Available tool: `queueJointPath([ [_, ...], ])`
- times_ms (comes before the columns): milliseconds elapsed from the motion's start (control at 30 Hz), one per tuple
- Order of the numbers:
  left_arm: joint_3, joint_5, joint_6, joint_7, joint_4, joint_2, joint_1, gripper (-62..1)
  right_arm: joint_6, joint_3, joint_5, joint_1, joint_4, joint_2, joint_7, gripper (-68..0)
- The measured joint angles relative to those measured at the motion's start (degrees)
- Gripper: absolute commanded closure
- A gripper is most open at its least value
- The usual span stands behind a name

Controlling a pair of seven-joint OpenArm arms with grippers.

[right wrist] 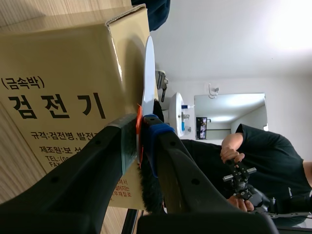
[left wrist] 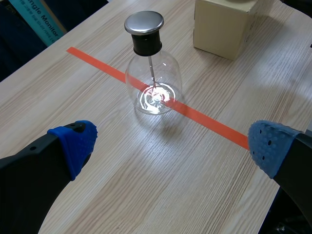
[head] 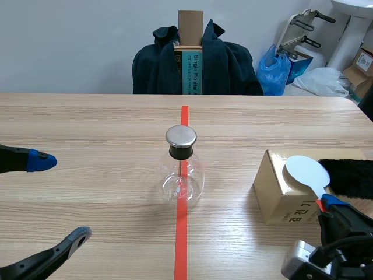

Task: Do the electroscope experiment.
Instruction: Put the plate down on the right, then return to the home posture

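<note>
The electroscope (head: 181,169), a clear glass flask with a metal cap, stands mid-table on the red tape line (head: 181,239). The left gripper (head: 58,198) sits at the near left, fingers spread wide, holding nothing. At the right, the right gripper (head: 329,204) pinches the handle of a white paddle (head: 308,172), whose disc is held just above the cardboard box (head: 280,201), with black fur (head: 352,175) just right of it.

Open tabletop (head: 87,128) left of flask (head: 181,175); box (head: 278,195) blocks right side.

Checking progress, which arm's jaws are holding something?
The right arm's jaws, shut on the white paddle by the cardboard box; the left arm's jaws stand wide open, empty, with the flask ahead.
</note>
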Motion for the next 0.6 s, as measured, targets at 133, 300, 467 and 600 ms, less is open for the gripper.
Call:
queueJointPath([
  [133,0.0,0.0,0.0,0.0,0.0,0.0,0.0,-62.3,0.0,0.0,0.2,0.0,0.0,0.0,0.0,-17.9],
  [300,0.0,0.0,0.0,0.0,0.0,0.0,0.0,-62.3,-0.2,0.0,0.2,0.0,0.0,0.0,-0.2,-42.7],
  [467,0.0,0.0,0.0,0.0,0.0,0.0,0.0,-62.3,-0.2,0.0,0.1,0.0,0.0,0.0,-1.2,-52.1],
  [600,0.0,0.0,0.0,0.0,0.0,0.0,0.0,-62.3,-0.2,0.0,0.0,-0.9,0.0,0.5,-1.4,-52.1],
])
